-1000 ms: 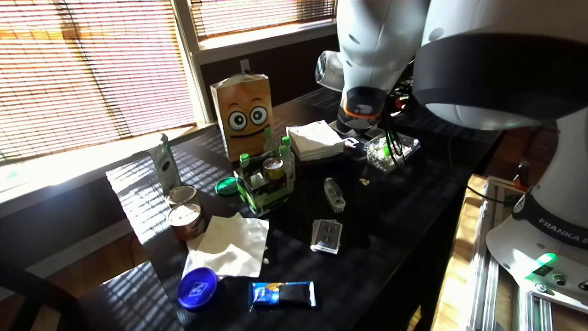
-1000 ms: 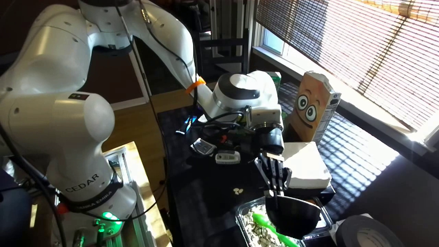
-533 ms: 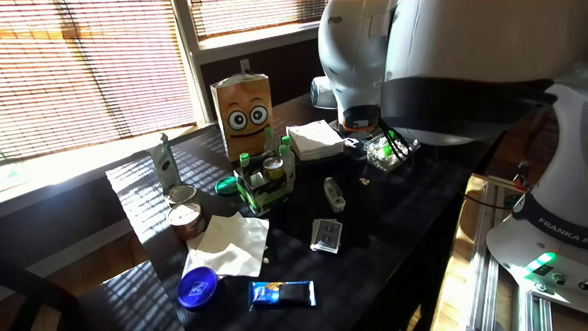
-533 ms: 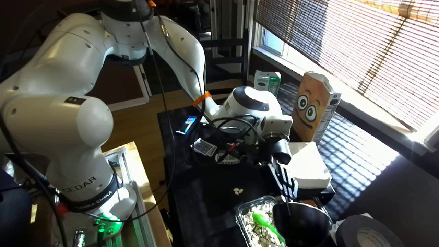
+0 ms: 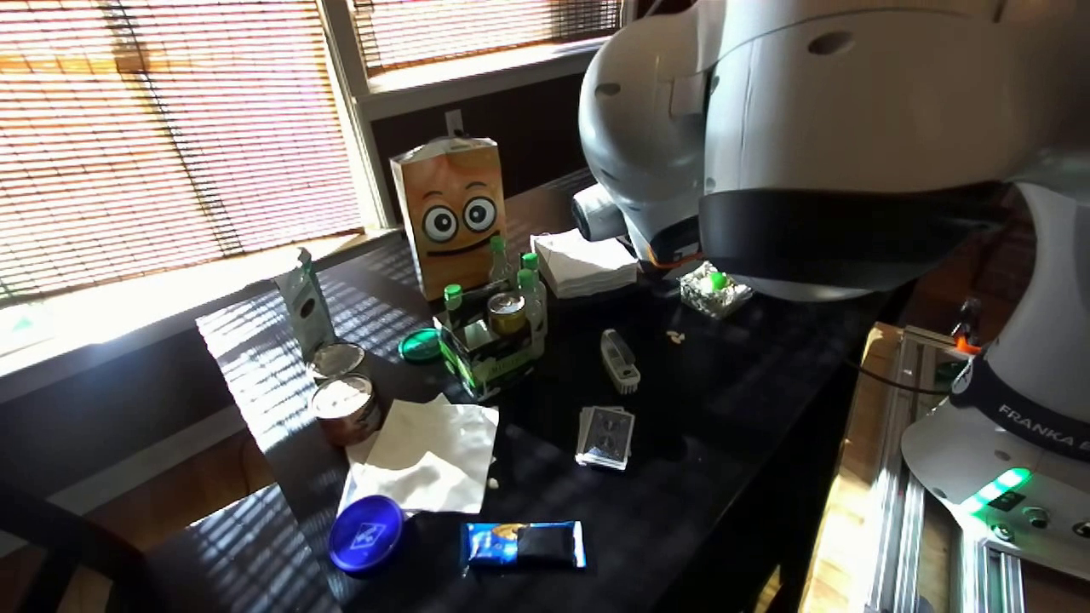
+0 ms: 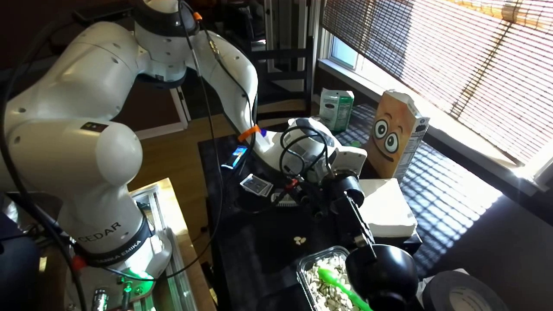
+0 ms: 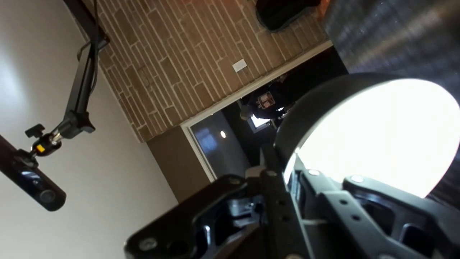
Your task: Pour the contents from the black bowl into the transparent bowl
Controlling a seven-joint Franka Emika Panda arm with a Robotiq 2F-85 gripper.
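The black bowl (image 6: 380,272) is in my gripper (image 6: 365,242), with its dark outer wall towards the camera in an exterior view. It is tilted and held by the rim. In the wrist view my gripper (image 7: 287,163) is shut on the bowl's wall. The bowl's inside (image 7: 381,133) is glaring white there, so I cannot tell what is in it. The transparent bowl (image 6: 302,276) stands on the table, full of pale seeds, with a green spoon (image 6: 330,276) in it. The black bowl covers its right side. The arm hides gripper and black bowl where the transparent bowl also shows (image 5: 702,300).
A white napkin stack (image 6: 384,205) stands behind the gripper. A dark tape roll (image 6: 464,293) is at the right. A few loose seeds (image 6: 299,240), a brush (image 6: 287,198) and cards (image 6: 257,185) lie on the table. A bottle carrier (image 5: 494,358) and a face carton (image 5: 456,217) stand farther off.
The gripper and bowl have moved slightly right and turned, so more of the bowl's outer side faces the camera. The arm links have lowered. The transparent bowl has not moved.
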